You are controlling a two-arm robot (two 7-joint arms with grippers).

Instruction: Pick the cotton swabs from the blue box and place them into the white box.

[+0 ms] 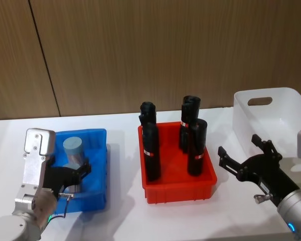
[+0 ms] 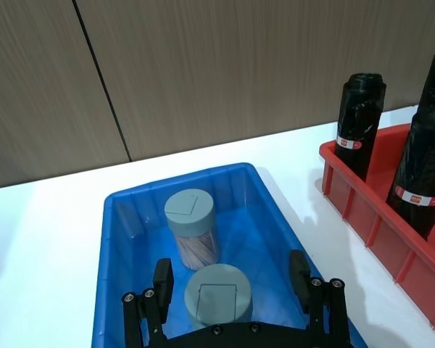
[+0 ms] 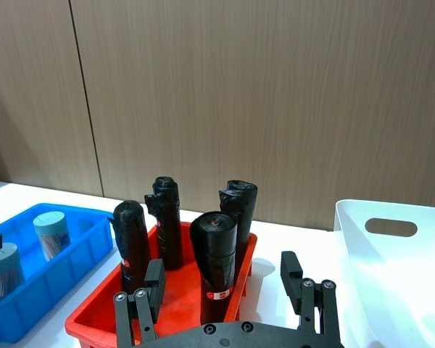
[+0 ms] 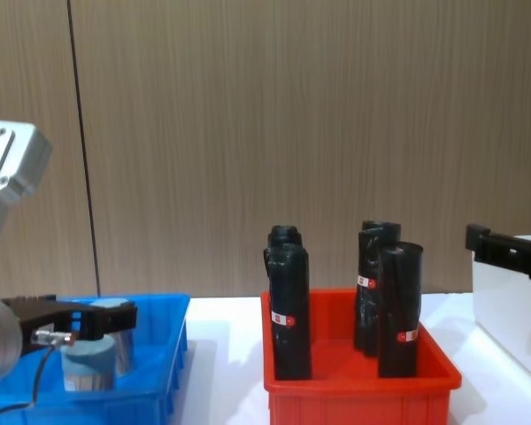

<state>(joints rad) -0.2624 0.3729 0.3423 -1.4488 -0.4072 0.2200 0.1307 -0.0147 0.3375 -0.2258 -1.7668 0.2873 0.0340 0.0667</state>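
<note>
— Where were the cotton swabs [image 2: 190,225]?
— Both stood upright in the blue box [image 1: 98,138]. The left gripper [image 2: 230,279] was low inside it, its jaws wide on both sides of the nearer one.
— And the right gripper [image 1: 238,149]?
— It hung above the tabletop [image 1: 125,216], between the red bin [image 1: 178,193] and the white box [image 1: 246,120], its jaws wide, holding nothing.

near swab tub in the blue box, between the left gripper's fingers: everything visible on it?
Near cotton swab tub: short cylinder, pale blue-grey round lid with a square flap outline, upright on the blue box floor, a second tub behind it. Left gripper open, one finger each side, gaps on both; only the floor touches it.
</note>
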